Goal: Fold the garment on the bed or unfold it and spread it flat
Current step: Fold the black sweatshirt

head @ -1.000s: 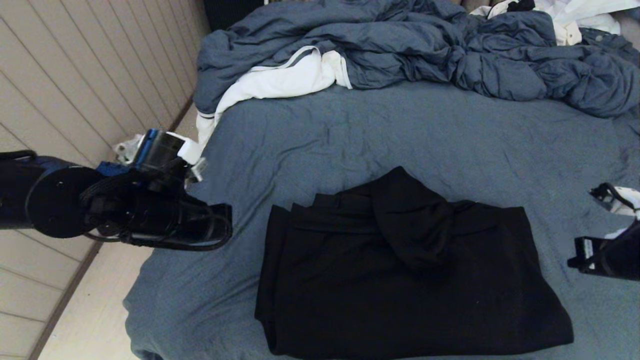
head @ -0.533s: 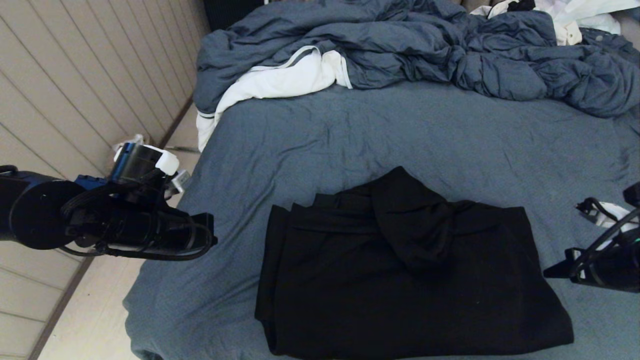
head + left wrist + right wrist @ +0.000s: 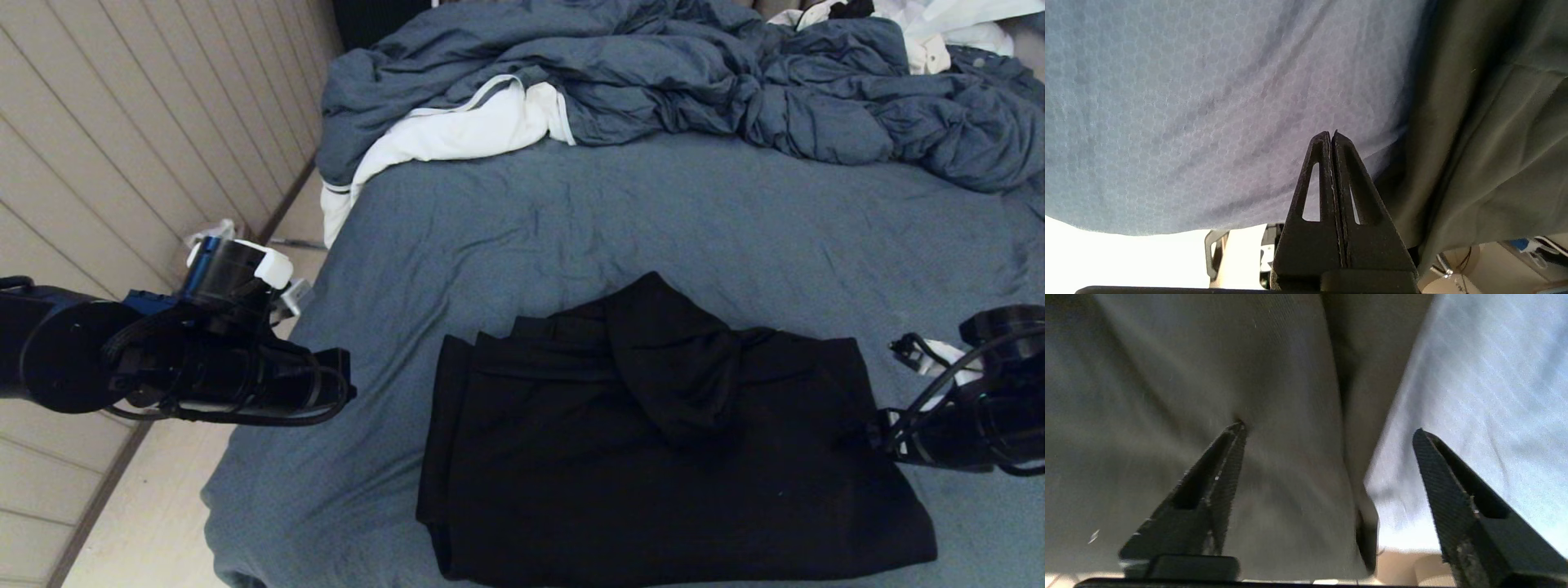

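The right gripper (image 3: 1327, 428) had swung in from the bed's right side over the last second and spread its jaws wide; it now straddled the right edge of the black hoodie (image 3: 653, 441), one finger over the dark fabric and the other over the blue-grey sheet. Nothing was clamped yet. That read as the approach to a grasp on that edge, probably to start another fold or to pull the piece open.

The hoodie lay on the near half of the bed (image 3: 653, 220), already folded into a rough rectangle with its hood lying on top.

The left gripper (image 3: 1333, 136) had drawn back a little toward the bed's left edge and hovered there, fingers pressed together and empty, apart from the hoodie's left side.

Farther back, a white cloth with grey trim (image 3: 457, 131) lay against the rumpled duvet (image 3: 694, 73).
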`<state>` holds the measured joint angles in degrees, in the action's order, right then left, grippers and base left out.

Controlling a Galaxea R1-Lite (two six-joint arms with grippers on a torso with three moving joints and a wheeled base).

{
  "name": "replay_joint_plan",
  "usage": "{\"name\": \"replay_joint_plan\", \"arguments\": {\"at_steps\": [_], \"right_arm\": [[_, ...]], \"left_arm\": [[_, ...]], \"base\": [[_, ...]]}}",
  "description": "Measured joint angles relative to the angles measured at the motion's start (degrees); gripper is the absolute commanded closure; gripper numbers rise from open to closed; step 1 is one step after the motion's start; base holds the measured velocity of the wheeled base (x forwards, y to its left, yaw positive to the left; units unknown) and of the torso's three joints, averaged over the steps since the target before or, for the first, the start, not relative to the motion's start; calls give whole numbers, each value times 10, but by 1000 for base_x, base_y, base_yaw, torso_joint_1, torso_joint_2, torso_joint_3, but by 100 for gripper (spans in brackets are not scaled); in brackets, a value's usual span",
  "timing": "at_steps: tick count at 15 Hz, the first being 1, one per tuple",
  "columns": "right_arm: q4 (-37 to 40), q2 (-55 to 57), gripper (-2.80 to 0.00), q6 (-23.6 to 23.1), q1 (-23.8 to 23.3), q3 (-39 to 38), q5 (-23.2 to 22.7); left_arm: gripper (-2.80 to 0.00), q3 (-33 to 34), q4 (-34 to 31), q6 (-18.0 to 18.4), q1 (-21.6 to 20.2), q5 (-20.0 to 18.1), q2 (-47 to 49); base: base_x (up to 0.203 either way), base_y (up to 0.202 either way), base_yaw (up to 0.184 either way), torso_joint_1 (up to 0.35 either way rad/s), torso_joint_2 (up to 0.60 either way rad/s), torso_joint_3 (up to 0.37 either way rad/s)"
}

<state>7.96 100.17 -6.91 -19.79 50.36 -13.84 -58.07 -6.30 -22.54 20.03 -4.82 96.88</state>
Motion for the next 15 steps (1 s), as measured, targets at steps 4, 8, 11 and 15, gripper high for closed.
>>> {"name": "replay_joint_plan", "arguments": {"at_steps": [4,8,11,15], "right_arm": [[-35,47,-280,3,19,5,1],[-55,81,-280,5,29,1,1],[-57,92,0,8,32,1,0],[-76,96,0,20,39,0,-2]], "left_arm": [[0,5,3,0,1,0,3],[0,9,5,2,1,0,6],[0,21,28,4,2,1,6],[0,26,29,4,2,1,6]], "base": [[0,0,0,0,0,0],[0,0,0,0,0,0],[0,0,0,0,0,0],[0,0,0,0,0,0]]}}
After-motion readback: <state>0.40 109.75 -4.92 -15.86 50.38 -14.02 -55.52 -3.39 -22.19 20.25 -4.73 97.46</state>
